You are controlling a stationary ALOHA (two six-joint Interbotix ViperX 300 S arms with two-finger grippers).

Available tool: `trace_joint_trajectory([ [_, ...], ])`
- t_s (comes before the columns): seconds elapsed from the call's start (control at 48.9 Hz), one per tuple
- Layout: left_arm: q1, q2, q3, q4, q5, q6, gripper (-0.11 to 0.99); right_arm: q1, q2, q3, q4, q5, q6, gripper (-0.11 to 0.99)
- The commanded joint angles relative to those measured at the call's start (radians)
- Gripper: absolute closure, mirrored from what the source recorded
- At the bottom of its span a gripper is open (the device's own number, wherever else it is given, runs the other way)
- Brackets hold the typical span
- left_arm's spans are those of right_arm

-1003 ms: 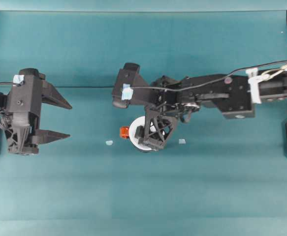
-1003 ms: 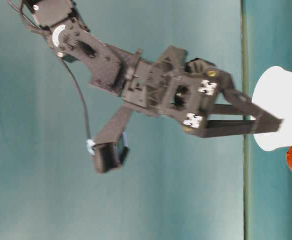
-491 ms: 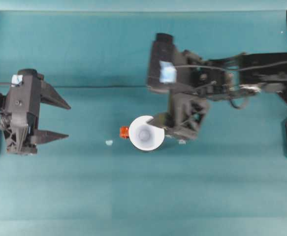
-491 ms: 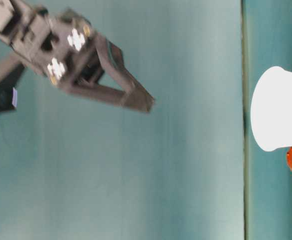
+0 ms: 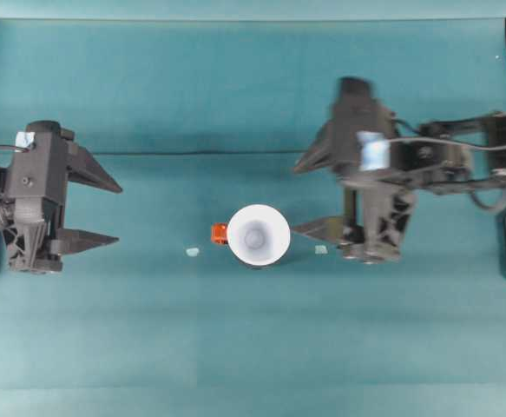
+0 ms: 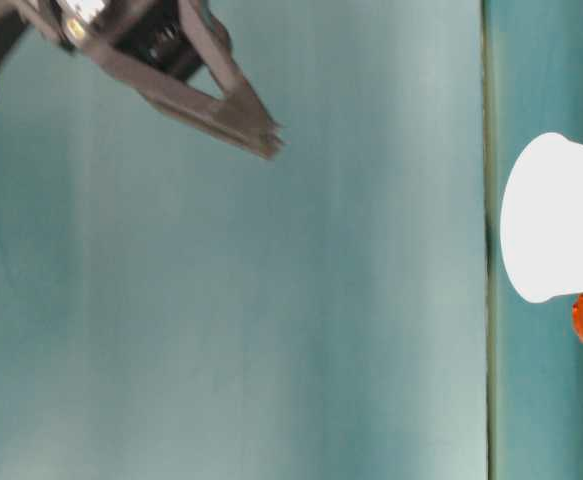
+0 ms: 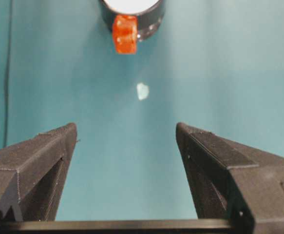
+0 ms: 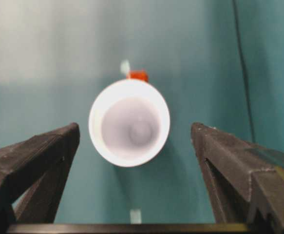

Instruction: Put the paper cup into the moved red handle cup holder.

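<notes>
the paper cup point(image 5: 258, 235) sits upright inside the red handle cup holder point(image 5: 220, 233) in the middle of the green table point(image 5: 253, 347); the right gripper point(image 5: 313, 195) is near it, spread wide, holding nothing; the left gripper point(image 5: 114, 212) is far off, wide too; one cup, one holder, two small white scraps point(image 5: 192, 252).

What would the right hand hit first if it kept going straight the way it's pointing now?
Probably the white tapered paper cup, sitting in the glossy black holder with the orange-red handle tab. It lies centred between the open right hand's fingers, though the hand may pass above it.
</notes>
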Motion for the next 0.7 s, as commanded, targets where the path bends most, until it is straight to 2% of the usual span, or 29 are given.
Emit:
trace_joint_trajectory([
  [0.0, -0.002, -0.006, -0.014, 0.002, -0.003, -0.002, 0.03, 0.003, -0.066, 0.032, 0.002, -0.057, -0.006, -0.04],
  [0.143, -0.002, -0.006, -0.014, 0.002, -0.005, 0.000, 0.03, 0.003, -0.130, 0.103, 0.002, -0.098, -0.005, -0.04],
  [0.348, -0.002, -0.006, -0.014, 0.002, -0.005, 0.000, 0.03, 0.003, -0.195, 0.172, 0.003, -0.101, -0.003, -0.04],
  [0.676, -0.002, -0.006, -0.014, 0.002, -0.005, 0.000, 0.03, 0.005, -0.224, 0.204, 0.003, -0.114, -0.002, -0.04],
])
